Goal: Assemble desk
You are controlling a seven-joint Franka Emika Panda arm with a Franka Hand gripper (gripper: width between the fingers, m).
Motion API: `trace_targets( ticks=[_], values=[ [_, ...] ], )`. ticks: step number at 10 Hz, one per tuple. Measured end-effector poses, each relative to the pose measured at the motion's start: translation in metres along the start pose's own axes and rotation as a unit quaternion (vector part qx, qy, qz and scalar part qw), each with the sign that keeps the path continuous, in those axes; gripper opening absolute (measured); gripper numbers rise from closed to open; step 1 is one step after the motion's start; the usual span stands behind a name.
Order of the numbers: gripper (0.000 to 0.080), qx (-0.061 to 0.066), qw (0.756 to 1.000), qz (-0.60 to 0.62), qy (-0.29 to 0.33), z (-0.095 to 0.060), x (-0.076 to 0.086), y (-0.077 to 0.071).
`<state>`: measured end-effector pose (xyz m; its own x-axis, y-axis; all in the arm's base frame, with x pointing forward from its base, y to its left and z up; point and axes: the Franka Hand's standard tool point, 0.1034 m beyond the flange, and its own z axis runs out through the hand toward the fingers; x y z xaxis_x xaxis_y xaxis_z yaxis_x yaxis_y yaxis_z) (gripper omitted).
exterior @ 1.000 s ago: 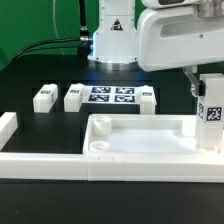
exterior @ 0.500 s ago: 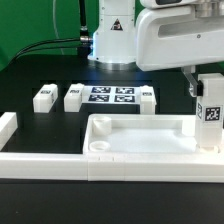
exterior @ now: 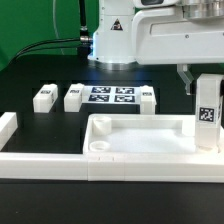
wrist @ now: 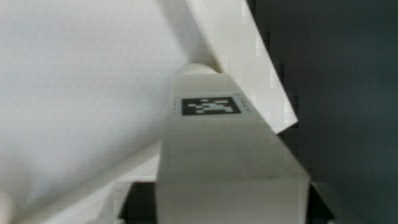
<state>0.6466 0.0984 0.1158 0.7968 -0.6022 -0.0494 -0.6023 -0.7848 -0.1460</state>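
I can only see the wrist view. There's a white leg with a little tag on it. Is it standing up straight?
Observer: Yes. The leg stands upright between the fingers, at the exterior view's right end of the top.
Child: Are there more legs?
Observer: Three loose legs lie on the table behind the top. Two are on the exterior view's left of the marker board, and one is at its right.
Child: Where could one go?
Observer: A round socket shows, empty, in the top's near left corner in the exterior view.
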Motion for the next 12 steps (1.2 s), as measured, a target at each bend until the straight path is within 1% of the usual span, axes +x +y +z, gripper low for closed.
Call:
trace_targets(
  ticks=[2, 4, 6, 7, 9, 10, 11, 12],
  values=[
    [0.0291, 0.0, 0.993, 0.121, 0.003, 0.0002, -0.0008, 0.0012],
    [0.0291, -0.001, 0.976, 0.219, 0.001, 0.0008, -0.0038, 0.0007],
    [0.0291, 0.005, 0.947, 0.321, -0.004, 0.0013, -0.0039, 0.0014],
    [0.0291, 0.005, 0.928, 0.373, -0.007, 0.0017, -0.0055, 0.0004],
    [0.0291, 0.006, 0.917, 0.398, -0.01, 0.0019, -0.0065, -0.0011],
    [0.0385, 0.007, 0.924, 0.382, -0.01, 0.0024, -0.0067, -0.0011],
    [0.0558, 0.007, 0.931, 0.365, -0.01, 0.0024, -0.0067, -0.0012],
    [0.0558, -0.002, 0.939, 0.342, -0.018, 0.0014, -0.0097, -0.0013]
  ],
)
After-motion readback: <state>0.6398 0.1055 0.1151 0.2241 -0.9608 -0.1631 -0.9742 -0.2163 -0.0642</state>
